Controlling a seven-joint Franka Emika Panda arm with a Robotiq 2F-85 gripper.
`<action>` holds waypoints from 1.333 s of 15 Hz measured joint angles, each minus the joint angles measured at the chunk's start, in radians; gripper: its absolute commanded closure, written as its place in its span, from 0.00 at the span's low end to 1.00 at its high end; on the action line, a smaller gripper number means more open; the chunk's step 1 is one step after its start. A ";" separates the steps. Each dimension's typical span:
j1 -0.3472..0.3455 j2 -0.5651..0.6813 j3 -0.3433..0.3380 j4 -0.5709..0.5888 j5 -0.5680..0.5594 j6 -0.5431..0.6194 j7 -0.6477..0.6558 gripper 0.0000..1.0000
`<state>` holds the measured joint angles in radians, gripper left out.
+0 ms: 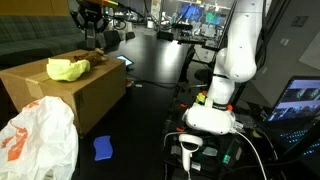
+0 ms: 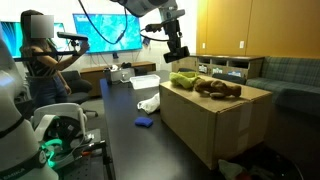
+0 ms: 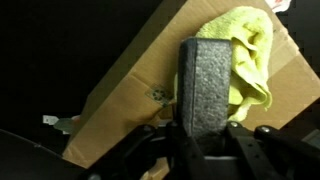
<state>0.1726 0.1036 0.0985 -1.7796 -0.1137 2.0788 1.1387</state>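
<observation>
In the wrist view my gripper (image 3: 203, 130) is shut on a grey foam block (image 3: 205, 85) that stands up between the jaws. Beneath it lies a cardboard box (image 3: 130, 90) with a yellow-green cloth (image 3: 252, 55) on its top. In both exterior views the gripper (image 1: 92, 22) (image 2: 172, 35) hangs above the box (image 1: 70, 95) (image 2: 215, 125), over the end where the cloth (image 1: 67, 69) (image 2: 183, 80) lies. A brown soft object (image 1: 96, 58) (image 2: 218, 88) rests on the box beside the cloth.
A white plastic bag (image 1: 35, 140) and a blue item (image 1: 103, 148) lie on the dark table by the box. A person (image 2: 45, 60) stands at the back. The robot's base (image 1: 220, 100) stands on a cart.
</observation>
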 measured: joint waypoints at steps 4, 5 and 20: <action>-0.005 0.099 0.000 0.108 0.056 0.083 -0.084 0.85; -0.005 0.126 0.000 0.135 0.065 0.102 -0.101 0.85; -0.066 0.535 -0.006 0.497 0.371 0.193 -0.309 0.85</action>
<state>0.1068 0.6391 0.0922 -1.2827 0.2571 2.2722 0.8302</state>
